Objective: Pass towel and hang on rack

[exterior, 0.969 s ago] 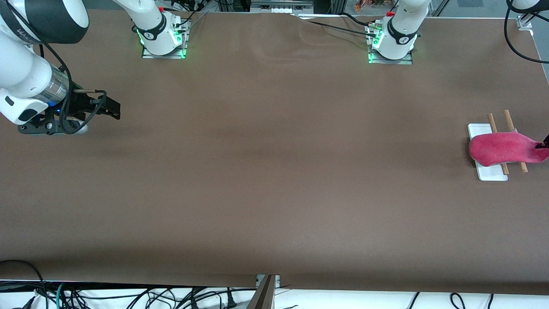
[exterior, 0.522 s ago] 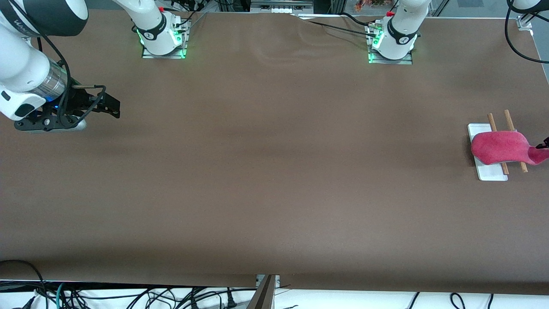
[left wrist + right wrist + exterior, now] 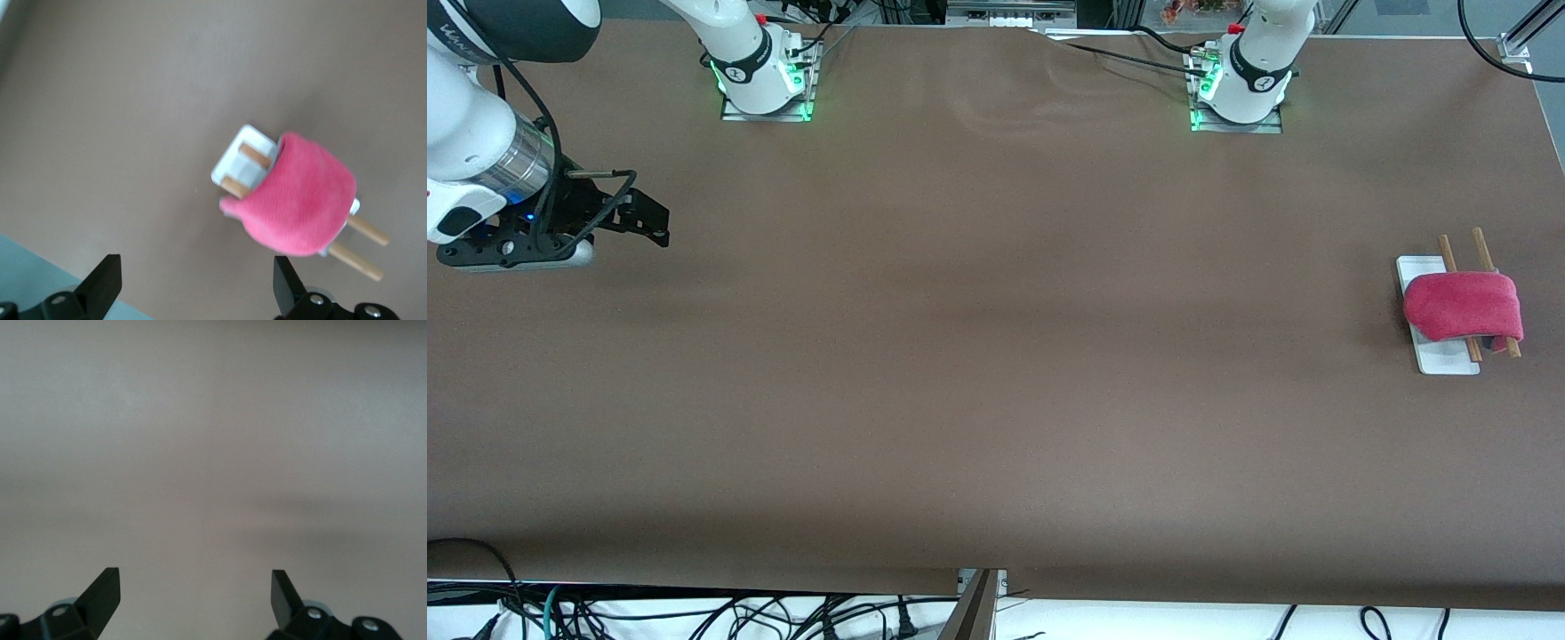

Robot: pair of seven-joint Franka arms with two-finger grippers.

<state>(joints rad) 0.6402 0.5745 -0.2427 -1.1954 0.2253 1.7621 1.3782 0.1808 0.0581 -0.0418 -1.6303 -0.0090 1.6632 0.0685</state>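
Right hand (image 3: pixel 660 220) hovering over the brown worktop (image 3: pixel 996 356) at the right arm's end, wrist held high, black fingers (image 3: pixel 100 593) spread apart and gripping nothing; this arm is waiting. Left hand (image 3: pixel 197 283) hanging high above the rack end, out of the front view, fingers wide apart and empty.

Small bright pink-red fluffy towel (image 3: pixel 1464 307) is draping over both thin light-brown wooden rods of the rack (image 3: pixel 1440 351), whose narrow white base is sitting close to the worktop edge at the left arm's end. Broad bare worktop is lying between rack and right hand.
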